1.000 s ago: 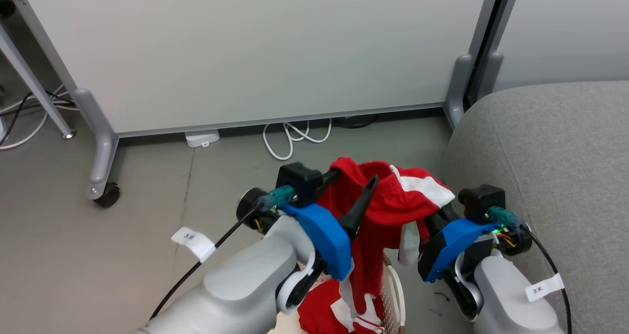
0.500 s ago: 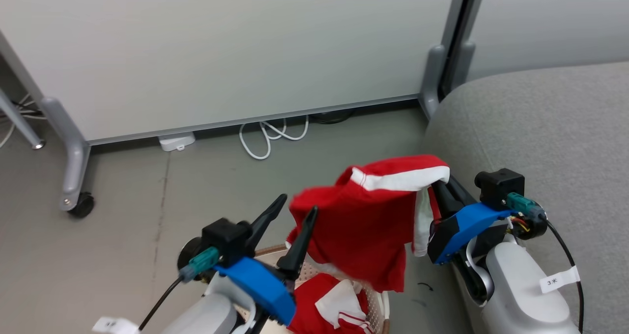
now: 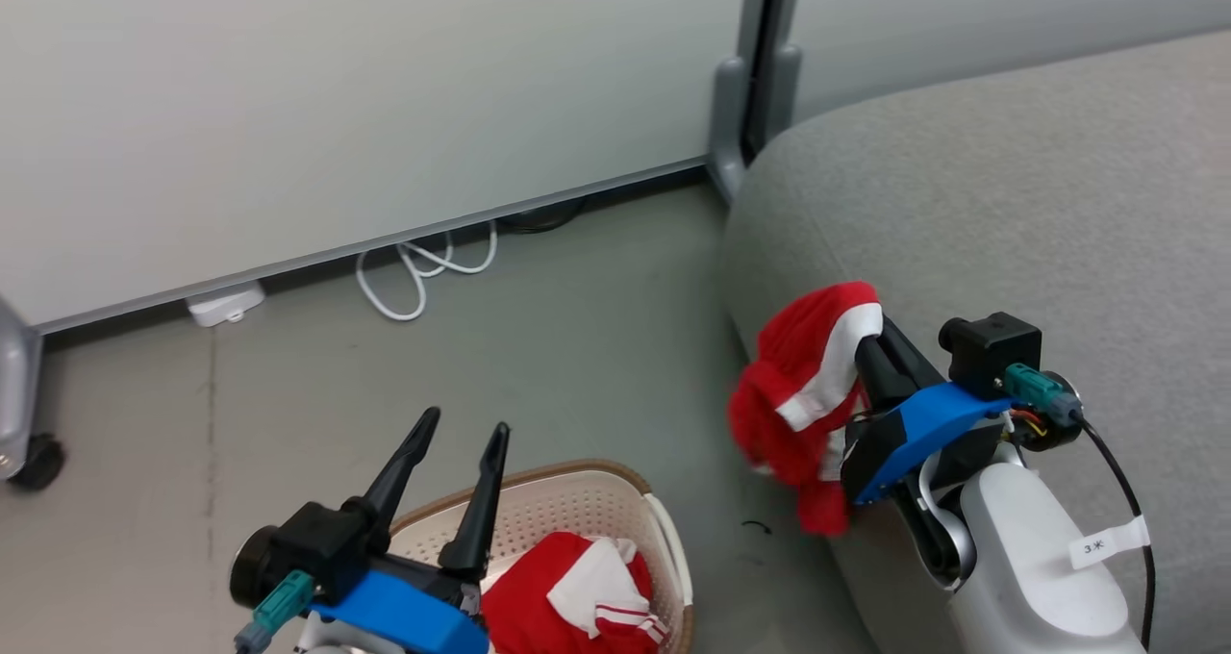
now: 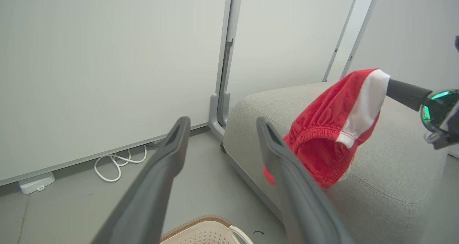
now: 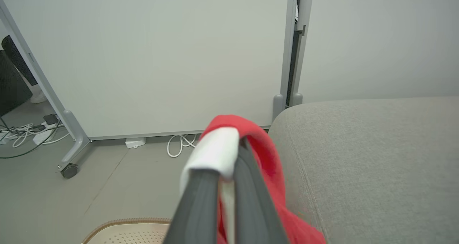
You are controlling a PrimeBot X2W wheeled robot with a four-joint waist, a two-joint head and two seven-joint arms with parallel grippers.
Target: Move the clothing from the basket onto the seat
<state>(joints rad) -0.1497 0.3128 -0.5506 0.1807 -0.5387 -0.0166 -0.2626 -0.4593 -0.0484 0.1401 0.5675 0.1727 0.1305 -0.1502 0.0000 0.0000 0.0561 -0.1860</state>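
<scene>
Head view: our left fingers [image 3: 478,510] gape empty at 7 o'clock by the basket [image 3: 558,510] holding one garment [image 3: 539,606]; our right fingers [image 3: 890,365] at 3 o'clock clamp the second garment [image 3: 798,394] beside the seat [image 3: 1010,202]. Left wrist: two splayed. Right wrist: two pinching it.

It looks like an office or lab corner: pale partition panels [image 3: 337,106] on a frame with a caster [image 5: 69,170], loose white cables [image 3: 423,271] on a bare grey floor [image 3: 577,346], and a grey sofa [image 3: 1010,202].

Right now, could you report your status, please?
Right gripper shut on garment, at sofa edge. Left gripper open, by basket. Second garment in basket.
</scene>
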